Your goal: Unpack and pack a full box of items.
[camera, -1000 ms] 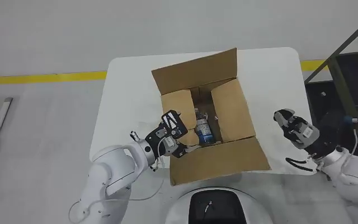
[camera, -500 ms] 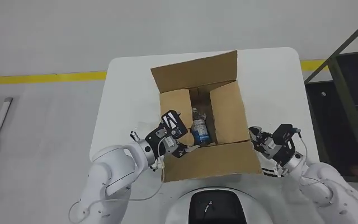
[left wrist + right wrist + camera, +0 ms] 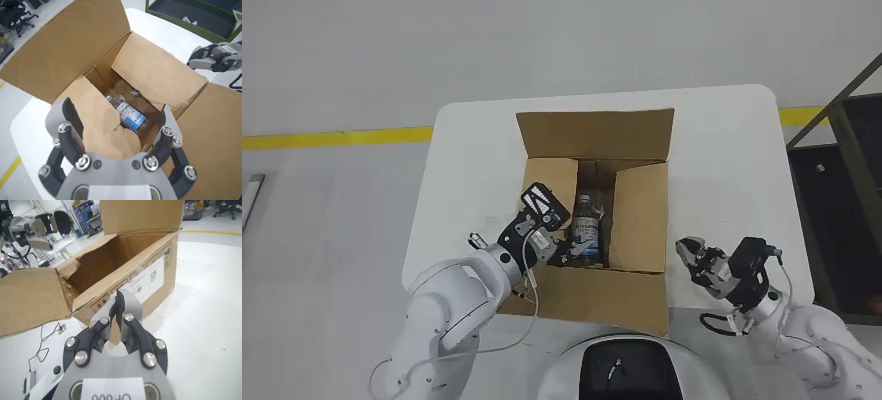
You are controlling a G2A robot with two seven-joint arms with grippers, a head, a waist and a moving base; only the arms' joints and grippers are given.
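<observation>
Box (image 3: 640, 215), brown corrugated cardboard, stands open at the middle of the table (image 3: 722, 150). Its flaps are raised or spread, the left inner flap is torn along its edge, and the right wall carries a white label. One bottle (image 3: 585, 230) with a blue-and-white label lies on the box floor.

Left gripper (image 3: 115, 111): jaws wide, above the torn flap. Right gripper (image 3: 118, 302): jaws together, empty, near the right wall.

Table: white, rounded corners. The floor is grey with a yellow line (image 3: 332, 138). A green-framed rack (image 3: 189, 15) stands to the right.

My left gripper (image 3: 115, 111) hangs, fingers (image 3: 167, 123) spread wide, over the open cardboard box (image 3: 66, 47). A labelled bottle (image 3: 132, 117) lies on its side at the bottom. My right gripper (image 3: 191, 62) sits beside the box's right wall.
</observation>
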